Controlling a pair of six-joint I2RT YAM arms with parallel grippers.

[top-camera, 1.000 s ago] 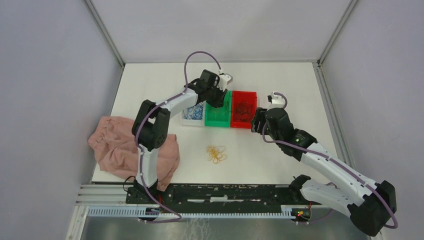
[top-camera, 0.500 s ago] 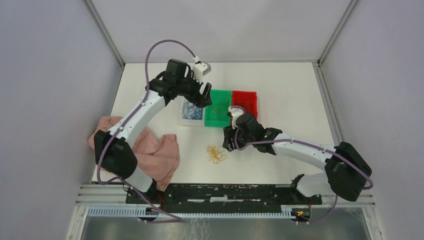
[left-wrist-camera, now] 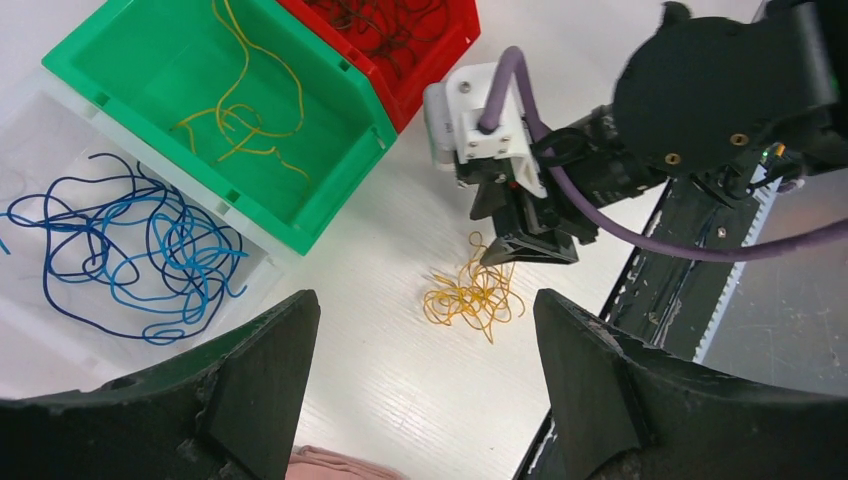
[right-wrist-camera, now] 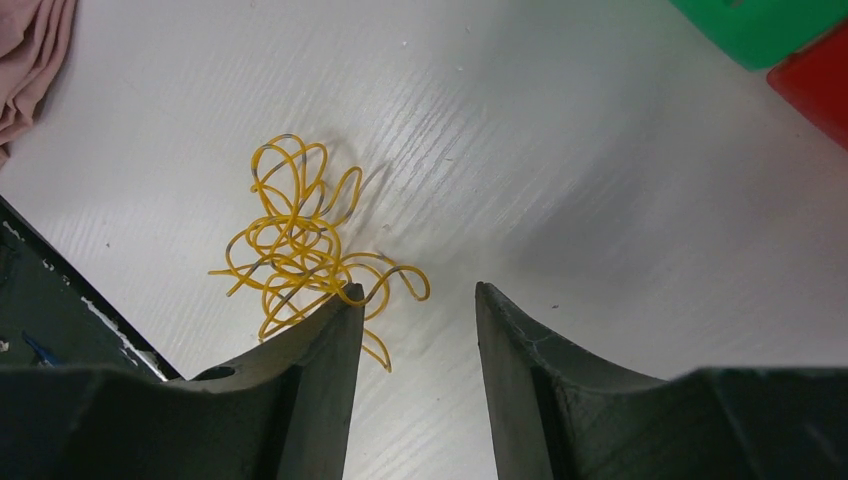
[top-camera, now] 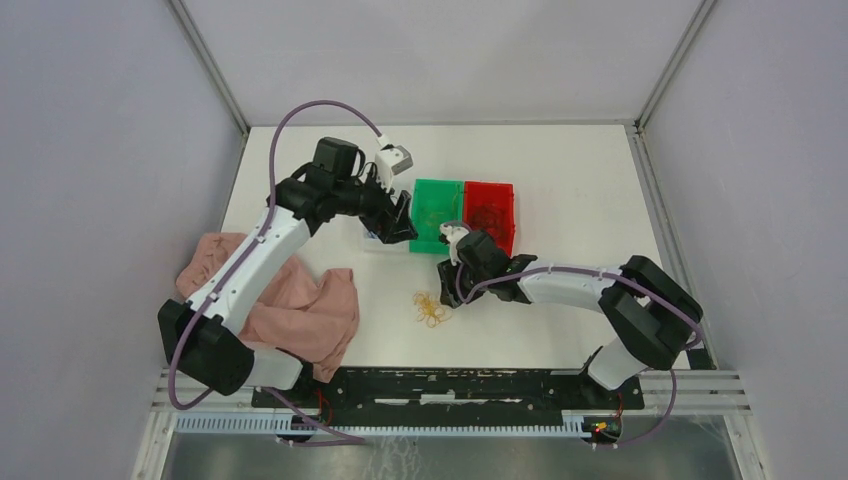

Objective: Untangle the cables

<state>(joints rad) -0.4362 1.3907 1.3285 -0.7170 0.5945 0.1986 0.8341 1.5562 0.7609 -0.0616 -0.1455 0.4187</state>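
- Pink cloth crowds the counter's left edge; stay off it.
- Left gripper hangs wide open and empty over the clear bin of blue cables.
- Green bin and red bin stand alongside.
- Yellow cables lie tangled on the counter's near middle.
- Right gripper, open and empty, sits just right of them: shift left, pinch one outer loop, then draw it toward the bare right side.

Three bins stand in a row on the table: one clear bin on the left, one green bin, and one red bin on the right. There are four bunches of cables: blue cables, yellow cables and dark cables, one bunch per bin, and one loose yellow tangle. One pink cloth. Two robot arms, the left arm and the right arm, with two claws, the left claw and the right claw.
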